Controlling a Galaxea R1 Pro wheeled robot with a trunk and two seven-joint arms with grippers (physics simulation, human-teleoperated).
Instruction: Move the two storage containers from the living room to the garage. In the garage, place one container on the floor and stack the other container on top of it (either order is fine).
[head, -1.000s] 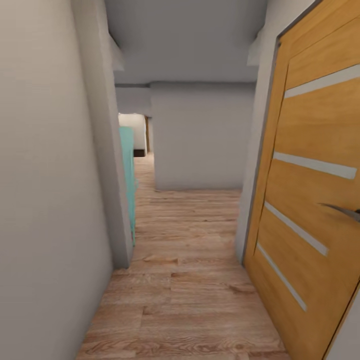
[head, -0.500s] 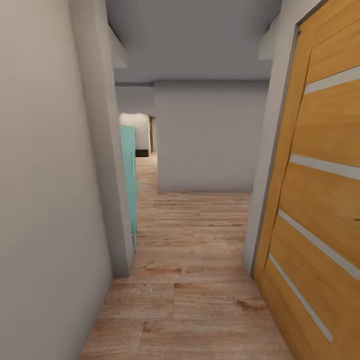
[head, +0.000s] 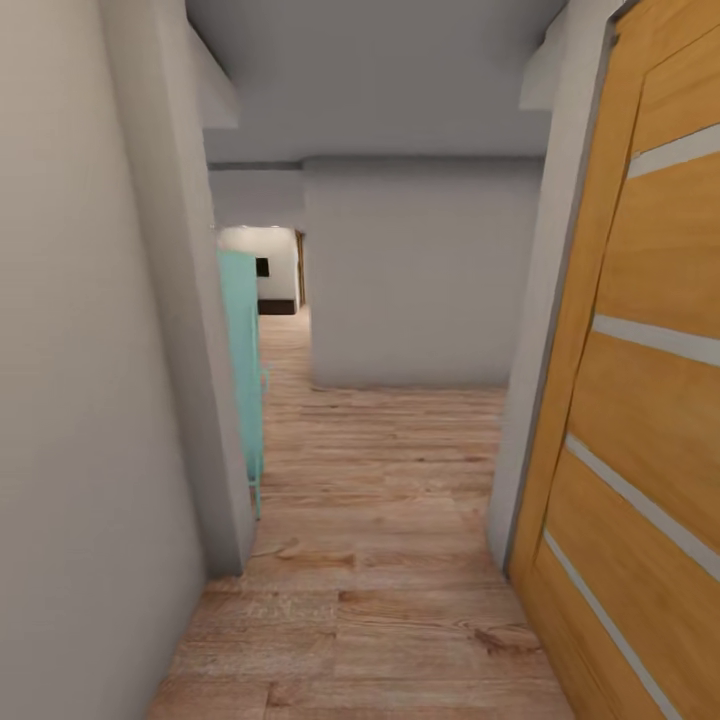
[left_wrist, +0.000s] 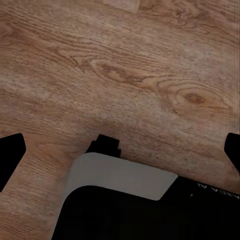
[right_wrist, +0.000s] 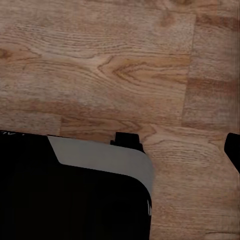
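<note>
A strip of bare plank floor (head: 370, 560) runs up the frame's middle — hemmed by a grey wall (head: 90, 400) at left, an orange door (head: 640, 400) at right, a teal panel (head: 243, 370) beyond.

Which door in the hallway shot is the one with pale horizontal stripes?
The orange wooden door at the right, close to the camera, crossed by pale horizontal strips. The teal piece of furniture stands edge-on behind the left wall corner and looks plain.

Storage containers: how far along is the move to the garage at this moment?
Nothing looks done yet. The robot is in a narrow hallway with a wood plank floor and an orange door. Both wrist views look down on bare planks, with no bin between the fingers. Fetching, carrying and stacking remain.
</note>
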